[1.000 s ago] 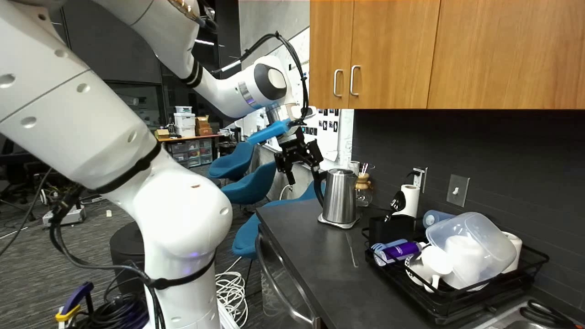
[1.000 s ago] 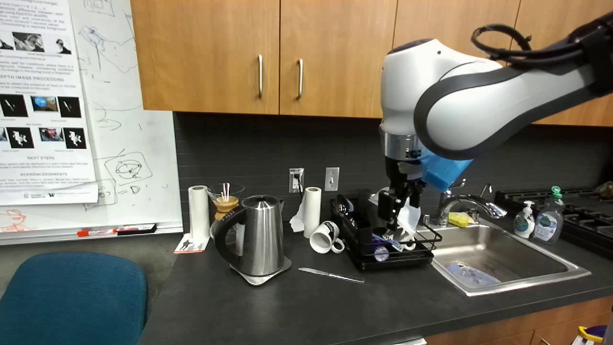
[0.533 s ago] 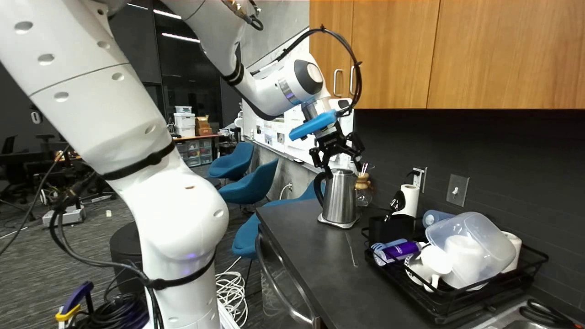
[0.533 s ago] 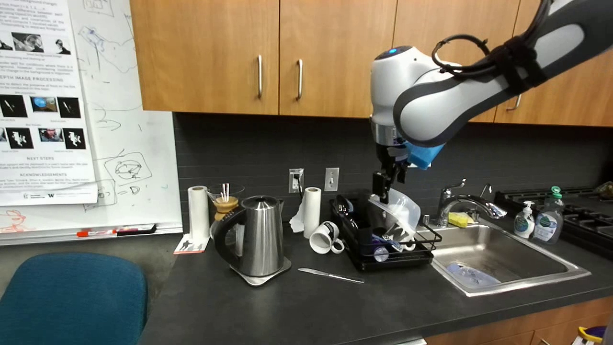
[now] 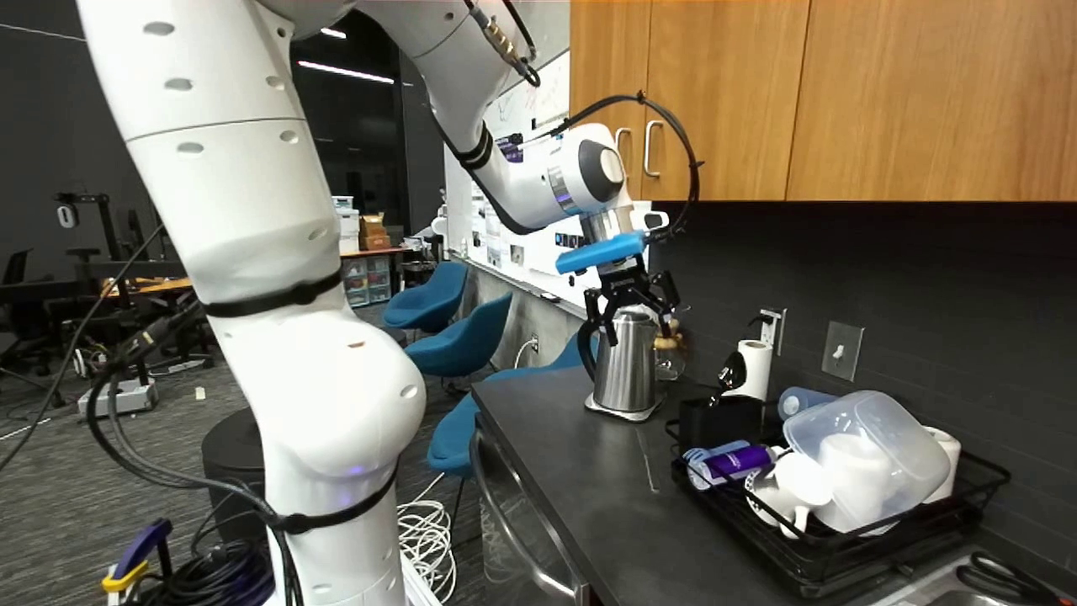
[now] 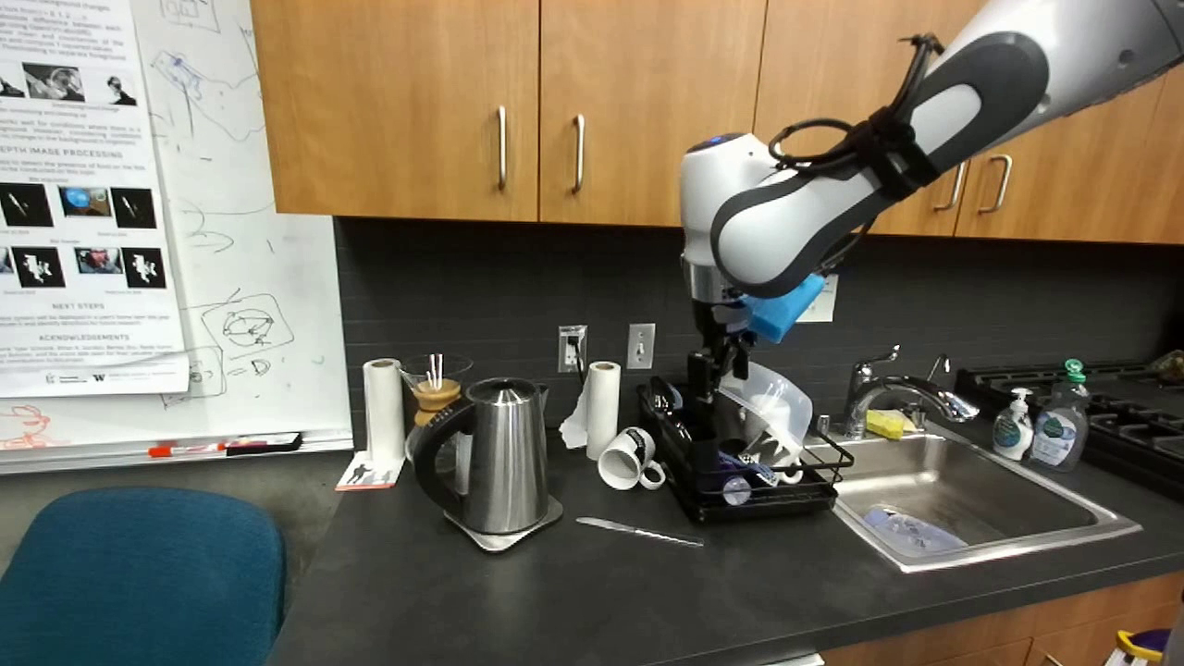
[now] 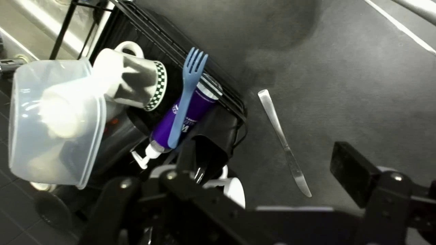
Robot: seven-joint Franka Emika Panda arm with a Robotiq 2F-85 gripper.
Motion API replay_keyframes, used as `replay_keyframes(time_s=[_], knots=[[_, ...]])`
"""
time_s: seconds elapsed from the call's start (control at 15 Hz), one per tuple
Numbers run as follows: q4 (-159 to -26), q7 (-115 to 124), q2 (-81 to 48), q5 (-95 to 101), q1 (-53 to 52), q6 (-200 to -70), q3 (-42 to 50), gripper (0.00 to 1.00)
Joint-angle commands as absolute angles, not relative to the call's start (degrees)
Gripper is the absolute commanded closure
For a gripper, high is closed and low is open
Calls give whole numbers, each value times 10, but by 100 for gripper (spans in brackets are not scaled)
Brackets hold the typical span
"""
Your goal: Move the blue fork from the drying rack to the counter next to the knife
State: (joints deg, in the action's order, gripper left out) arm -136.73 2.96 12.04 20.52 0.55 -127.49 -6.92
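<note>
The tool (image 7: 268,159) hangs above the counter (image 6: 592,606), jaws spread wide and holding nothing. The blue fork (image 7: 184,102) lies across a purple bottle (image 7: 197,110) in the drying rack (image 6: 763,506). In an exterior view the knife (image 6: 638,531) rests between the kettle (image 6: 509,462), left, and the rack, right.

The dark counter (image 6: 573,601) carries a knife (image 7: 285,145), the drying rack (image 6: 777,504), a kettle base (image 6: 497,542) and a tipped mug (image 6: 631,451).
</note>
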Motion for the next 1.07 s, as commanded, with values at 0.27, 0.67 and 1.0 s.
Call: replay_keyframes(time_s=[0.27,0.67,1.0], knots=[[-1352,20,69,200,3,-1253,-43,0],[-1362,30,61,203,20,-1240,-10,0],[-1350,29,35,164,7,-1248,-13,0]])
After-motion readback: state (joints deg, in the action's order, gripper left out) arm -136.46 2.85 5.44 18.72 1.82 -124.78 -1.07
